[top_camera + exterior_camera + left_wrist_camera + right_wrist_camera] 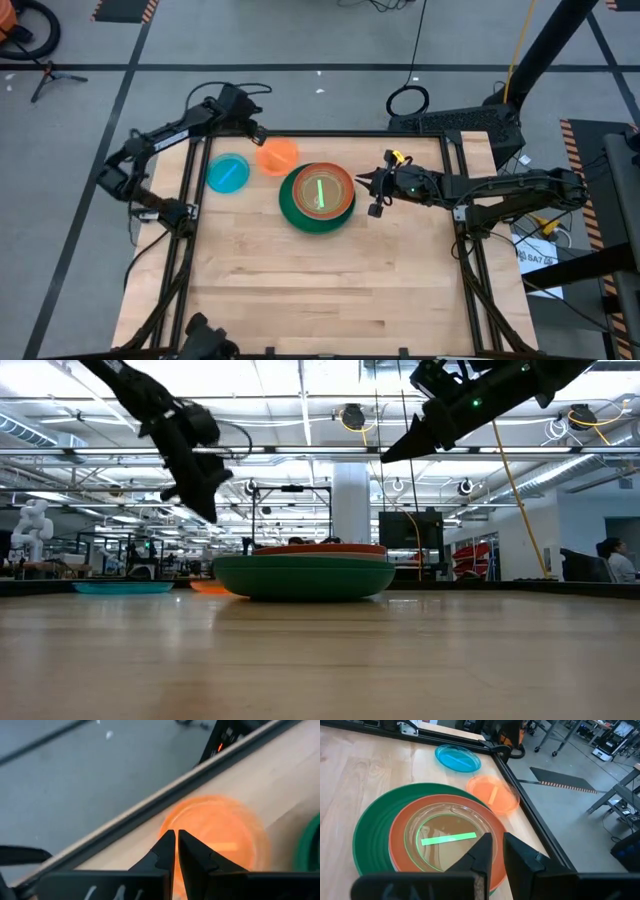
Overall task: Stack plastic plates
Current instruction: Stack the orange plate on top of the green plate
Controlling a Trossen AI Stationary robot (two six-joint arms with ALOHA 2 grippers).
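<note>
A stack of plastic plates stands mid-table: a large dark green plate at the bottom, an orange-red one on it, and a clear lime-rimmed one on top. A small orange plate and a small blue plate lie flat on the table near its far edge. My left gripper is shut and empty, raised above the orange plate's far-left side. My right gripper hangs shut and empty over the stack's right rim.
A dark metal frame rail runs along the table's far edge, right behind the orange plate and the blue plate. Bare wood spreads across the near half of the table. The room's floor lies beyond the rail.
</note>
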